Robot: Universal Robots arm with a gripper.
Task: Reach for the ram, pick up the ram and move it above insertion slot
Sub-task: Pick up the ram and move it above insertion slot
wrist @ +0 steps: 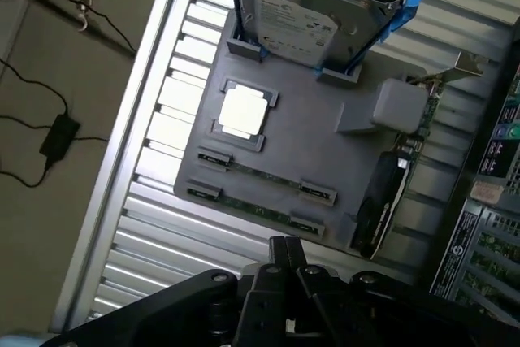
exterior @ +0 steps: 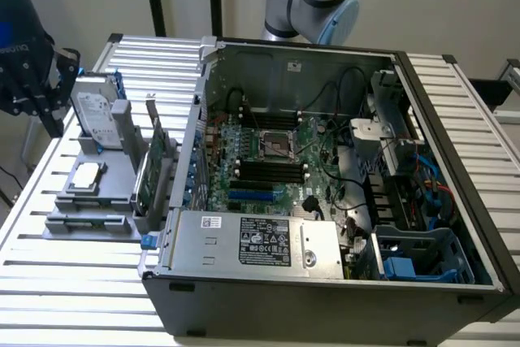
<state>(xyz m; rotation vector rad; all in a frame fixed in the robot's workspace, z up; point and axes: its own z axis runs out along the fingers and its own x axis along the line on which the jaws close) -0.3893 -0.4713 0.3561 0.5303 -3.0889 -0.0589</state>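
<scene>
Two thin green ram sticks (wrist: 268, 178) lie side by side in clips on a grey holder plate (wrist: 325, 148). In the wrist view my gripper (wrist: 285, 251) hangs over the plate's edge, close to the nearer stick (wrist: 253, 210), with its dark fingers pressed together and nothing between them. In the exterior view the gripper (exterior: 50, 115) hovers at the left, beside the holder plate (exterior: 93, 201), far from the open computer case. The motherboard's black ram slots (exterior: 268, 170) lie in the middle of the case.
On the holder plate stand a silver hard drive with blue rails (wrist: 313, 18), a square processor chip (wrist: 242, 111) and a green expansion card with a metal bracket (wrist: 386, 193). The case's metal wall (exterior: 191, 152) rises between plate and motherboard. Cables lie on the floor (wrist: 57, 136).
</scene>
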